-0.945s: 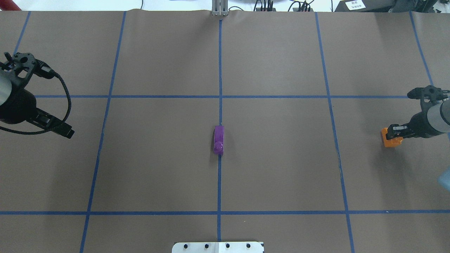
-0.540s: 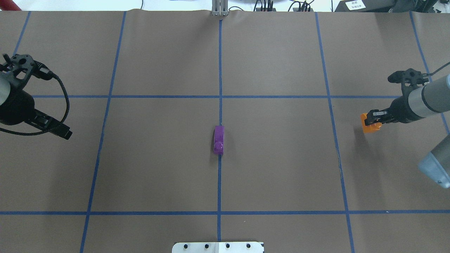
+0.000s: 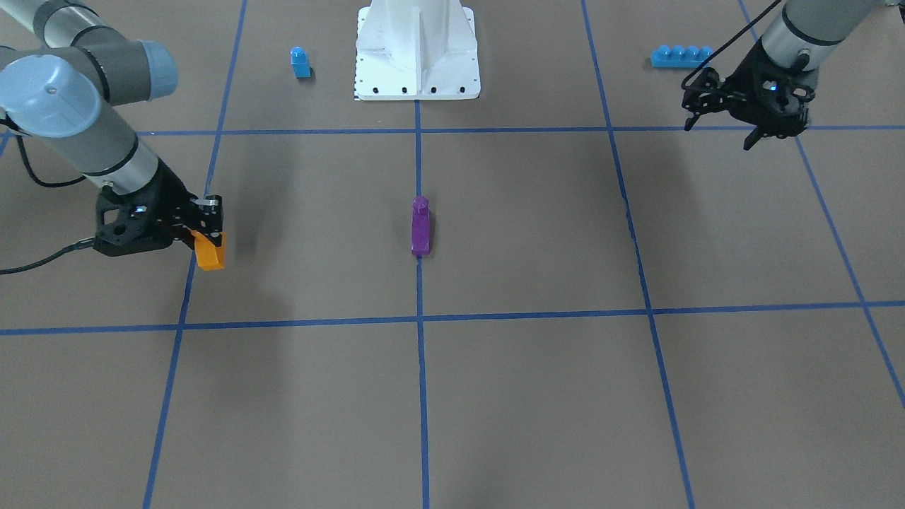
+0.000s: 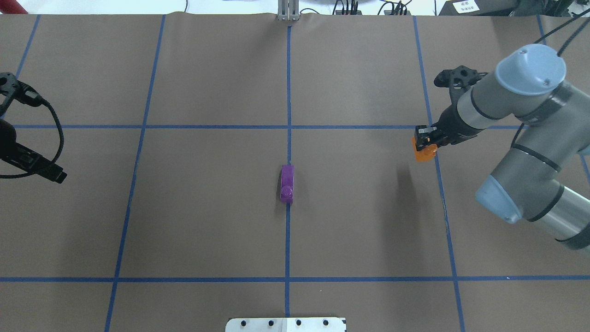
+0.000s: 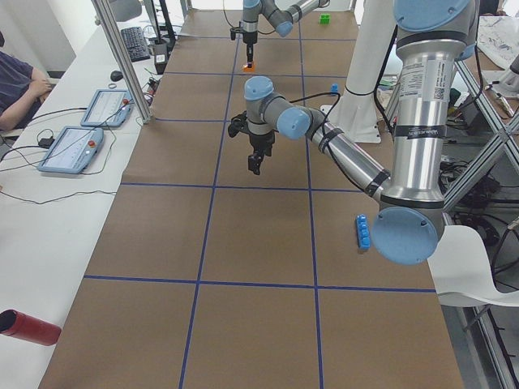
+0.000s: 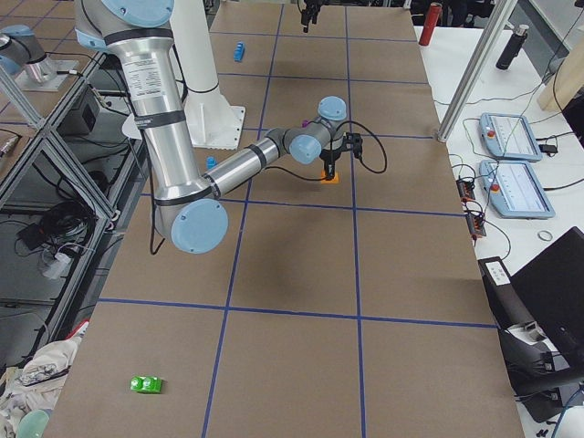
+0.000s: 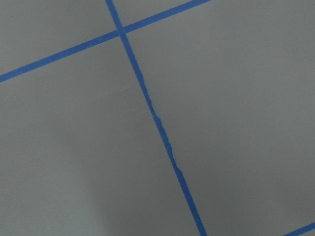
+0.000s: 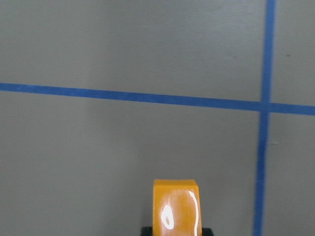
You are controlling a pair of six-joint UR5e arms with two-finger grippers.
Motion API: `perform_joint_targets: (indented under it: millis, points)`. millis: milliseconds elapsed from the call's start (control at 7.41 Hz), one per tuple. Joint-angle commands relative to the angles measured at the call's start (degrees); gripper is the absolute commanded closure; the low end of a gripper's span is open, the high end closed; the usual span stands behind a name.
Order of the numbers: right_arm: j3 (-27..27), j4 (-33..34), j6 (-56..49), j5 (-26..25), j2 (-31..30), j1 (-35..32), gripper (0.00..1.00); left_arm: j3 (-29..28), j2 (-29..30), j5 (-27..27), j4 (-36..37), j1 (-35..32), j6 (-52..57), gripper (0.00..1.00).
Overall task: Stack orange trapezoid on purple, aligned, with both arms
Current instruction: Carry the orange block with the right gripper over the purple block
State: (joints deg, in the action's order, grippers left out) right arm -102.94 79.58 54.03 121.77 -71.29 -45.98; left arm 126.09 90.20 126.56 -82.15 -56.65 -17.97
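Much bare table point(image 4: 359, 184) lies between the purple point(image 4: 286, 184) and right pincer point(image 4: 423, 142) pinching orange trapezoid point(image 4: 424, 154); left pincer point(image 3: 756, 138) open and empty.

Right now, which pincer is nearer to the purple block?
Right. The right pincer, holding the orange trapezoid, hangs right of the purple block; the left pincer is farther off on its left.

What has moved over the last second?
The right pincer, shut on the orange trapezoid, carried it inward toward the purple block. The left pincer drew back outward, to the robot's left. The purple block stayed put.
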Motion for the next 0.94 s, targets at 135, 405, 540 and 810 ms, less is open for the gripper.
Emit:
perform_joint_targets:
  millis: [135, 405, 540, 810]
  points:
    - [1.1, 4.9, 18.2, -9.7, 11.9, 12.7, 1.0, -1.0, -3.5, 2.6, 0.1, -5.4, 8.6, 0.0]
    - [7.1, 8.1, 23.5, -12.8, 21.2, 16.0, 1.0, -1.3, -3.2, 2.8, 0.1, -5.4, 8.6, 0.0]
    - [8.7, 10.1, 24.2, -14.1, 24.1, 17.0, 1.0, -1.3, -3.2, 2.9, 0.1, -5.3, 8.5, 0.0]
    - [9.2, 10.2, 25.2, -18.5, 24.9, 19.6, 1.0, -1.5, -3.0, 2.8, 0.1, -5.0, 8.1, 0.0]
